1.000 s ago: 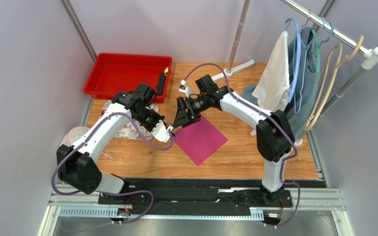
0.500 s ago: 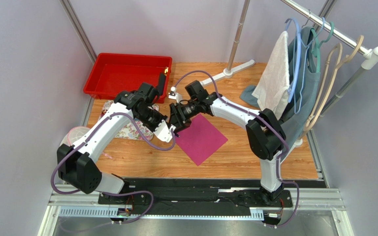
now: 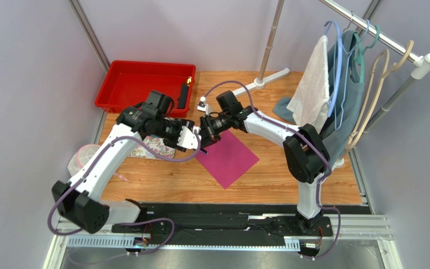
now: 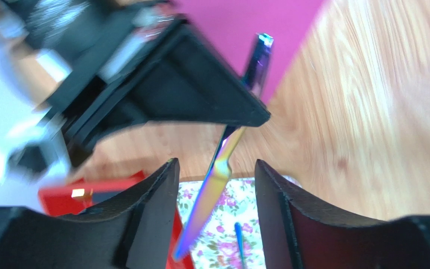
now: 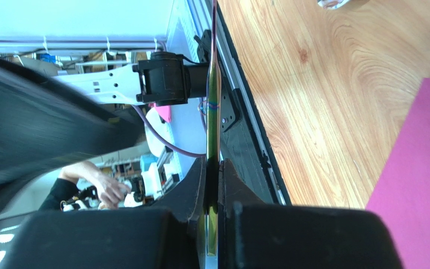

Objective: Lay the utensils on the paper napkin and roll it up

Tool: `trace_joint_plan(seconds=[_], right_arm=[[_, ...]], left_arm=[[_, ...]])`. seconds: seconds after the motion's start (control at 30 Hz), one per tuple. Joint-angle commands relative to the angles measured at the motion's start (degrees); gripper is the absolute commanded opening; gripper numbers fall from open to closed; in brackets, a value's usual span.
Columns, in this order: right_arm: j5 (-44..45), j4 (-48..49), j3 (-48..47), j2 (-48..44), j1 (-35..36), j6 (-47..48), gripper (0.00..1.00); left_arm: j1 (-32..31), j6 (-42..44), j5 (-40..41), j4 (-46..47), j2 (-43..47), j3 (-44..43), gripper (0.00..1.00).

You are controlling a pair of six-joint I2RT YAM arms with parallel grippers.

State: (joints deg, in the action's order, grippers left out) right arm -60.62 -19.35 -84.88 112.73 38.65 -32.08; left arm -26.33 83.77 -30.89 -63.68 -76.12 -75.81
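An iridescent purplish knife (image 4: 221, 168) stands between the spread fingers of my left gripper (image 4: 215, 164), which is open and touches nothing. My right gripper (image 5: 213, 168) is shut on that knife (image 5: 213, 106), whose thin edge sticks out of the jaws. In the top view the two grippers meet at the far left corner of the magenta paper napkin (image 3: 231, 159), left gripper (image 3: 191, 138) beside right gripper (image 3: 205, 134). Another blue-tinted utensil (image 4: 238, 246) lies on the floral cloth (image 4: 228, 224), partly hidden.
The floral cloth (image 3: 153, 147) lies left of the napkin, with a red tray (image 3: 139, 84) behind it. A pink-lidded container (image 3: 85, 154) sits at the left edge. A clothes rack with a white towel (image 3: 312, 84) and hangers stands at the right.
My right gripper moved in and shut on the knife. My left gripper let go of it, opened, and moved up.
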Motion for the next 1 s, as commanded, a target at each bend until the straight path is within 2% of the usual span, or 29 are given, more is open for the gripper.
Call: trace_joint_plan(seconds=[0.0,0.03,0.07,0.1,0.13,0.2,0.27,0.3,0.37,0.4,0.53,0.67,0.7,0.87,0.97], right_arm=[[0.32,3.71,0.24,-9.27,-2.97,0.08,0.00],[1.63,3.27,0.24,-10.85,-3.41,0.34,0.00],[2.08,3.18,0.42,-11.47,-4.19,1.04,0.00],[2.69,2.92,0.59,-12.43,-4.64,1.66,0.00],[4.09,2.66,0.77,-13.14,-4.99,2.45,0.00],[5.16,2.48,1.29,-15.42,-5.52,3.85,0.00],[6.65,2.57,1.82,-17.70,-5.69,4.21,0.00],[7.00,3.44,2.78,-18.41,-5.70,4.04,0.00],[8.06,4.23,3.75,-20.87,-5.70,3.95,0.00],[8.41,4.76,4.63,-21.75,-5.78,3.95,0.00],[9.73,4.94,5.69,-24.48,-5.70,3.78,0.00],[8.59,7.13,6.92,-25.36,-5.61,0.89,0.00],[8.15,8.96,7.27,-25.28,-5.61,0.09,0.00],[5.95,14.34,9.91,-25.10,-5.61,-5.01,0.00],[5.60,15.66,10.17,-24.66,-5.43,-6.24,0.00]], left_arm=[[2.85,-38.80,-8.91,15.30,9.39,-2.42,0.72],[4.86,-46.69,-8.48,19.43,12.19,-0.24,0.75],[4.97,-55.29,-5.26,28.43,13.61,1.09,0.86],[5.06,-72.17,-0.62,32.18,14.93,2.50,0.87],[5.06,-78.78,7.00,34.48,17.12,3.82,0.88],[5.76,-90.46,7.35,36.51,18.72,4.53,0.88],[6.46,-98.92,9.17,39.58,21.97,7.51,0.99],[7.42,-106.63,10.75,40.12,23.02,8.56,0.99],[8.83,-111.87,11.38,44.40,26.01,12.43,0.99],[10.49,-117.55,10.77,46.78,27.67,14.18,0.99],[13.40,-129.71,7.35,57.15,27.87,22.78,0.92],[13.58,-136.93,2.95,76.80,26.73,30.80,0.78],[13.58,-138.25,2.60,78.86,25.68,31.77,0.76],[13.49,-140.19,2.86,87.74,23.12,34.33,0.76],[13.14,-140.19,2.16,88.99,21.72,33.45,0.75]])
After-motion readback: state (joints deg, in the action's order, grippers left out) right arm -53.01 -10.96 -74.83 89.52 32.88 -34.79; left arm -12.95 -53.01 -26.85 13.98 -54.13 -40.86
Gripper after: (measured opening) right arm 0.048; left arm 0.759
